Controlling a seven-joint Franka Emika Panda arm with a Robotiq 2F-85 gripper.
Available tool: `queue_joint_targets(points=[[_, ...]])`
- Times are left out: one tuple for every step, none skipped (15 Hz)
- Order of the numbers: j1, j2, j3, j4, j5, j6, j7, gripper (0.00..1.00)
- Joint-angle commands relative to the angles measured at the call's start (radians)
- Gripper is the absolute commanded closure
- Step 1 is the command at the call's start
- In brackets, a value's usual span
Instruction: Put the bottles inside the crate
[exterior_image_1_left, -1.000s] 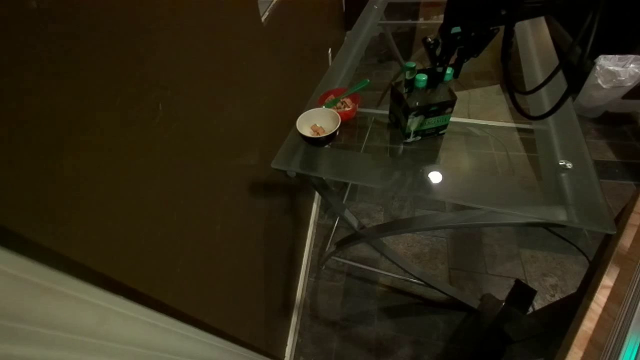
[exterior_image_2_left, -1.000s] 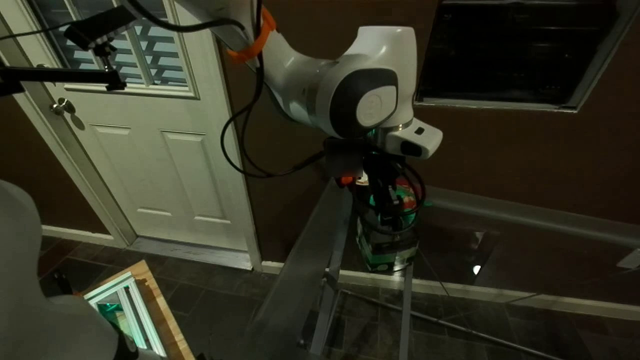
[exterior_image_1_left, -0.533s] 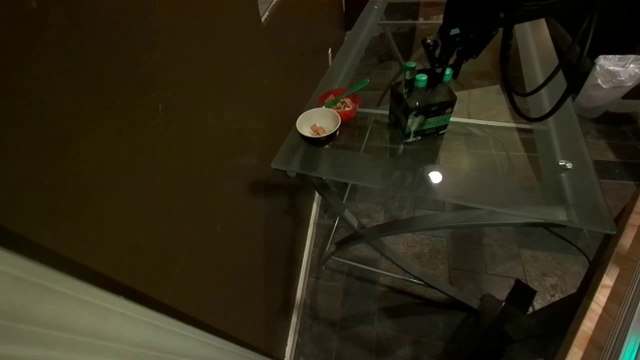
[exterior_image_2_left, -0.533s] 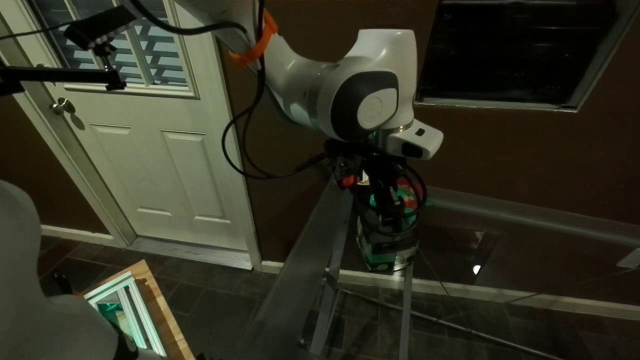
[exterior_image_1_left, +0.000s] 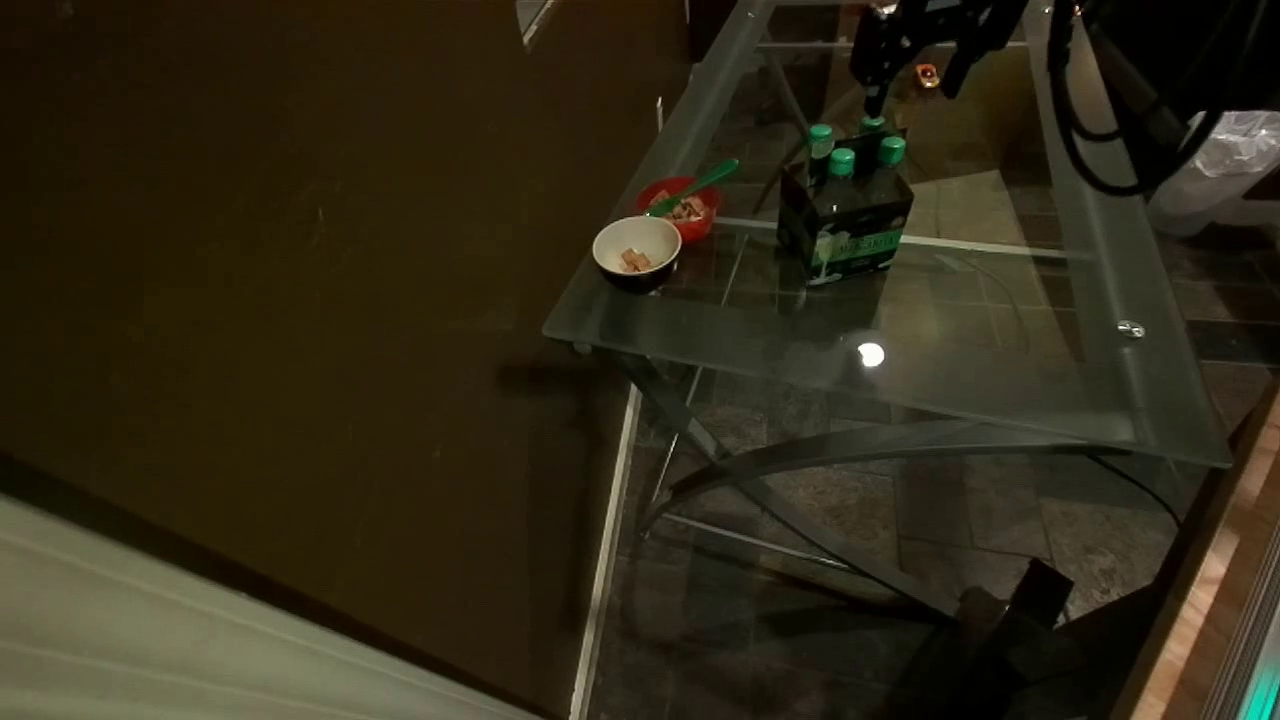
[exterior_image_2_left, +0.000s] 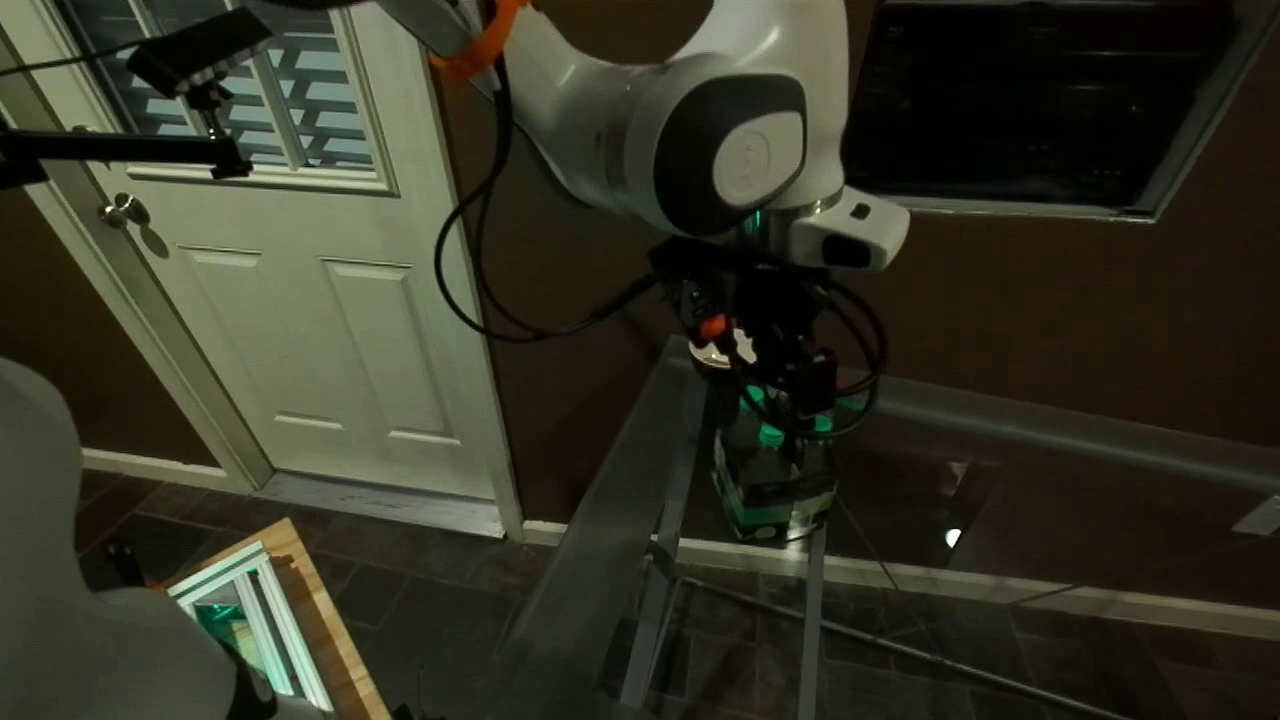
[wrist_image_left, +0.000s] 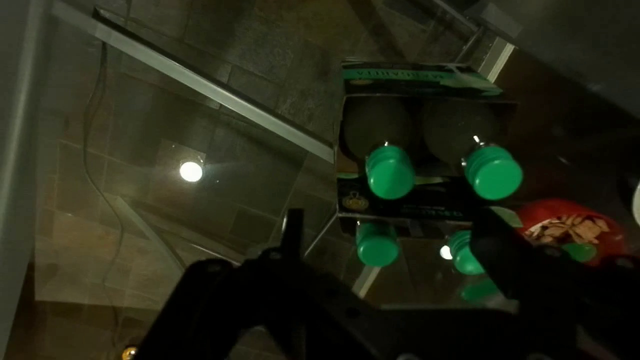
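Note:
The crate (exterior_image_1_left: 860, 240), a dark box with a green label band, stands upright on the glass table. Several green-capped bottles sit in it: in the wrist view the caps of a bottle (wrist_image_left: 391, 172) and a neighbouring bottle (wrist_image_left: 494, 172) show on one side of the divider, with another bottle (wrist_image_left: 377, 245) and a partly covered bottle (wrist_image_left: 465, 252) beyond it. Their lower parts are hidden by the crate walls. My gripper (wrist_image_left: 390, 220) is open above the crate, its dark fingers (wrist_image_left: 294, 230) spread wide and no bottle gripped; one fingertip overlaps the partly covered cap in view.
Beside the crate are a red bowl (exterior_image_1_left: 712, 215) of brown pieces with a green spoon (exterior_image_1_left: 715, 172) and a white bowl (exterior_image_1_left: 610, 245) with a few pieces. They stand near the edge of the glass table (exterior_image_1_left: 760, 345). A bin (exterior_image_1_left: 1200, 180) stands past the opposite edge.
The jaws have opened and the gripper has risen off the crate, moving up and slightly right in both exterior views. A back bottle's cap, earlier hidden behind it, now shows. Crate and bowls stay put.

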Motion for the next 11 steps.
queue_joint_targets(points=[[-0.001, -0.187, 0.002, -0.086, 0.005, -0.075, -0.136, 0.00], [0.002, -0.230, 0.004, -0.097, 0.021, -0.108, -0.184, 0.00], [0.005, -0.270, 0.010, -0.099, 0.035, -0.172, -0.208, 0.00], [0.010, -0.305, 0.012, -0.104, 0.049, -0.222, -0.248, 0.00], [0.012, -0.337, 0.018, -0.108, 0.049, -0.267, -0.270, 0.00], [0.011, -0.364, 0.027, -0.111, 0.038, -0.300, -0.279, 0.00], [0.008, -0.384, 0.039, -0.115, 0.025, -0.322, -0.276, 0.00], [-0.006, -0.309, 0.036, -0.072, 0.026, -0.283, -0.250, 0.00], [-0.005, -0.329, 0.040, -0.075, 0.026, -0.293, -0.252, 0.00], [-0.006, -0.332, 0.041, -0.075, 0.026, -0.293, -0.252, 0.00], [-0.006, -0.327, 0.041, -0.075, 0.026, -0.292, -0.252, 0.00]])
